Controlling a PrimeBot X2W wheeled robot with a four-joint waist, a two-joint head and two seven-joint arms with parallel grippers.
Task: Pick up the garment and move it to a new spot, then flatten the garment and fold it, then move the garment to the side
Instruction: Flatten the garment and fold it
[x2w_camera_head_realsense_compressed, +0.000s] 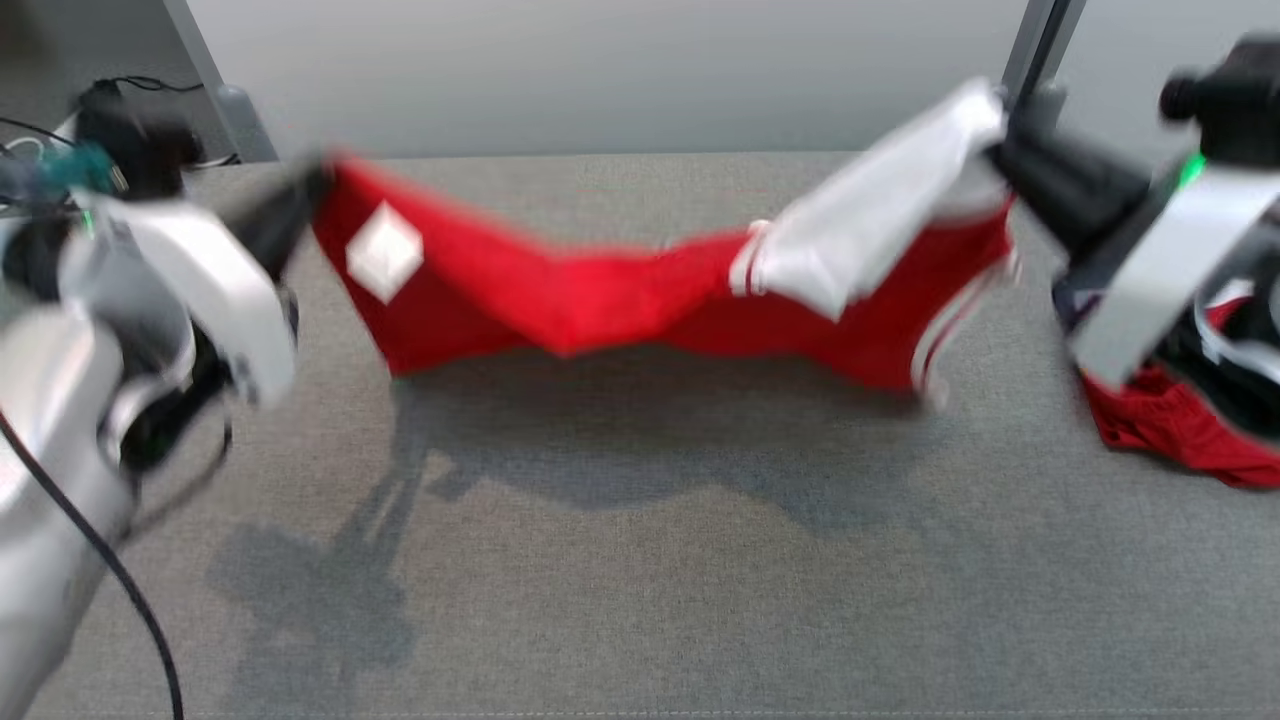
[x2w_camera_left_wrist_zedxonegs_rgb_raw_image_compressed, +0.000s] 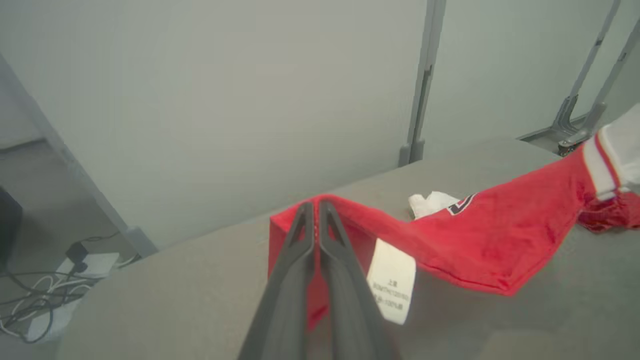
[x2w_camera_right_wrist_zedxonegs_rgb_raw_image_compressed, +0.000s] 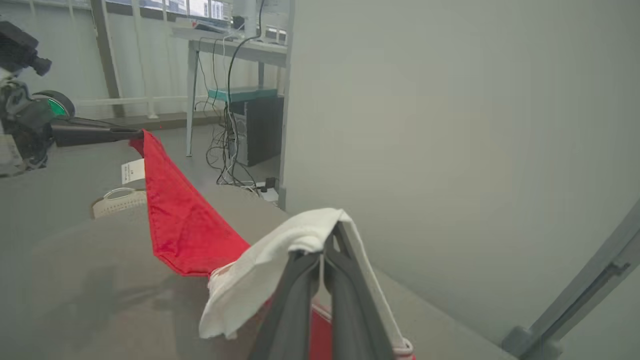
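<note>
A red garment (x2w_camera_head_realsense_compressed: 600, 290) with a white sleeve (x2w_camera_head_realsense_compressed: 880, 225) and white striped trim hangs stretched between my two grippers, lifted above the grey table (x2w_camera_head_realsense_compressed: 640, 560). My left gripper (x2w_camera_head_realsense_compressed: 315, 185) is shut on its left corner, beside a white care label (x2w_camera_head_realsense_compressed: 383, 252). In the left wrist view the dark fingers (x2w_camera_left_wrist_zedxonegs_rgb_raw_image_compressed: 305, 250) pinch the red cloth (x2w_camera_left_wrist_zedxonegs_rgb_raw_image_compressed: 475, 235) with the label (x2w_camera_left_wrist_zedxonegs_rgb_raw_image_compressed: 392, 282) hanging below. My right gripper (x2w_camera_head_realsense_compressed: 995, 150) is shut on the white sleeve end; in the right wrist view its fingers (x2w_camera_right_wrist_zedxonegs_rgb_raw_image_compressed: 345, 285) are closed under the white fabric (x2w_camera_right_wrist_zedxonegs_rgb_raw_image_compressed: 280, 260). The middle sags.
More red and white cloth (x2w_camera_head_realsense_compressed: 1180, 420) lies at the table's right edge under my right arm. A pale wall and grey posts (x2w_camera_head_realsense_compressed: 1040, 50) stand behind the table. Cables (x2w_camera_left_wrist_zedxonegs_rgb_raw_image_compressed: 45, 290) lie on the floor to the left.
</note>
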